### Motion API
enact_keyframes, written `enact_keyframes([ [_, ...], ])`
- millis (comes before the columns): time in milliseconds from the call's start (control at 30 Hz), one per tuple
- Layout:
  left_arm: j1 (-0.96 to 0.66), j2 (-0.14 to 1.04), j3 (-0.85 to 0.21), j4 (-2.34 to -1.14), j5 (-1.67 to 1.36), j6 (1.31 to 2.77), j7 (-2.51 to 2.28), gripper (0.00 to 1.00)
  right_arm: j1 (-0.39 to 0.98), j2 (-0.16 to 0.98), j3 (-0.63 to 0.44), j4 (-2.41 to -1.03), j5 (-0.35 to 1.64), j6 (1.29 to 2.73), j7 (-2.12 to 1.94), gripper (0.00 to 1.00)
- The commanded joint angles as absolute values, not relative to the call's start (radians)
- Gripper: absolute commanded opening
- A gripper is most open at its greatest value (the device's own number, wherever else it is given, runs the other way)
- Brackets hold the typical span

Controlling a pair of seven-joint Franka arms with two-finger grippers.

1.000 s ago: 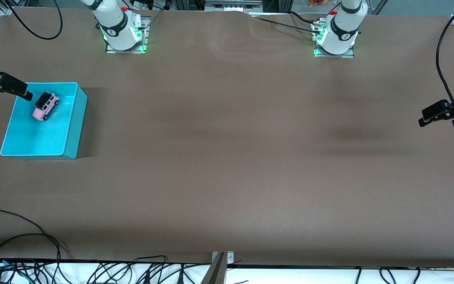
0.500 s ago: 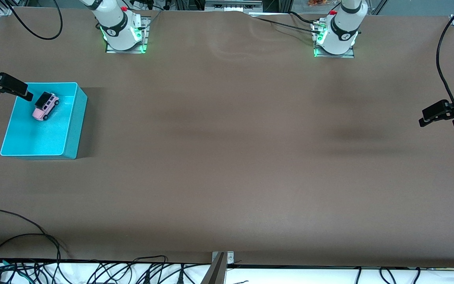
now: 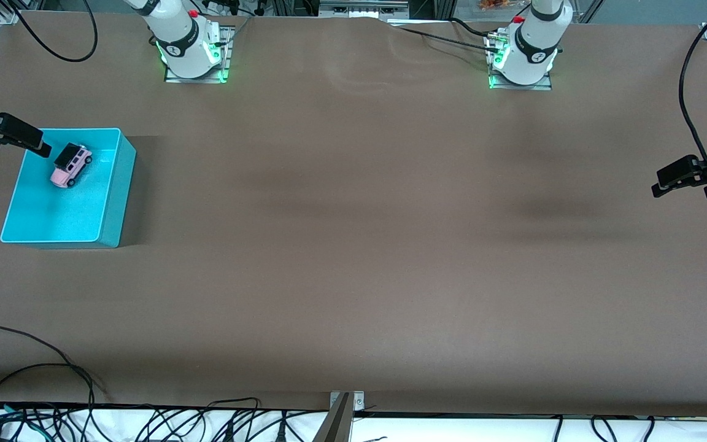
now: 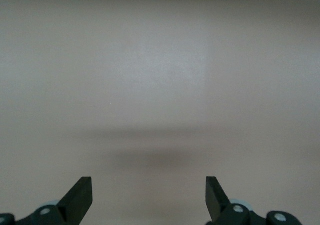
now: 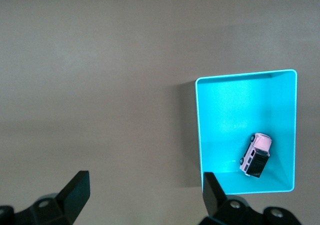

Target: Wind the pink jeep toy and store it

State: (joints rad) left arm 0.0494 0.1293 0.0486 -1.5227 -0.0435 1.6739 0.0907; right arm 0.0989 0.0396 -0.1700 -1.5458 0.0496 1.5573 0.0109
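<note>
The pink jeep toy (image 3: 71, 166) is sitting on its wheels inside the teal bin (image 3: 117, 184), in the part of the bin farther from the front camera, angled across the floor of the bin with its black roof end pointing toward the robots' bases. The bin is standing on the brown desk (image 3: 353, 245) at the right arm's end.

The right tool (image 3: 37, 146) is hanging in the air over the bin's edge at the outer end of the desk, its arm coming in from outside the front view. Its fingers are standing wide apart and holding nothing; in the right wrist view the two dark fingertips (image 5: 77, 187) are framing bare desk beside the bin (image 5: 200, 135), with the jeep (image 5: 256, 155) visible off to the right.

The left tool (image 3: 685, 178) is waiting in the air over the left arm's end of the desk, well apart from the bin, its arm reaching in from the view's edge. Its fingers (image 4: 80, 195) are also spread wide and empty, with only bare desk surface beneath them.
</note>
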Motion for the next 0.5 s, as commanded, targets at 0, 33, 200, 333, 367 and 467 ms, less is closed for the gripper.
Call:
enact_keyframes([
  [0,0.051,0.124,0.048,-1.516,-0.051,1.663,0.115,1.00,0.100,0.046,-0.169,-1.523,0.041,1.549,0.005,1.00],
  [33,0.051,0.124,0.048,-1.516,-0.051,1.663,0.114,1.00,0.100,0.046,-0.169,-1.523,0.041,1.549,0.005,1.00],
  [200,0.051,0.124,0.046,-1.517,-0.049,1.664,0.112,1.00,0.100,0.046,-0.169,-1.505,0.043,1.549,0.005,1.00],
  [333,0.051,0.123,0.046,-1.519,-0.049,1.663,0.109,1.00,0.100,0.046,-0.169,-1.503,0.041,1.549,-0.009,1.00],
  [367,0.051,0.123,0.046,-1.519,-0.049,1.663,0.107,1.00,0.100,0.046,-0.169,-1.503,0.041,1.549,-0.011,1.00],
  [467,0.051,0.123,0.044,-1.519,-0.049,1.663,0.106,1.00,0.097,0.044,-0.170,-1.503,0.043,1.546,-0.015,1.00],
])
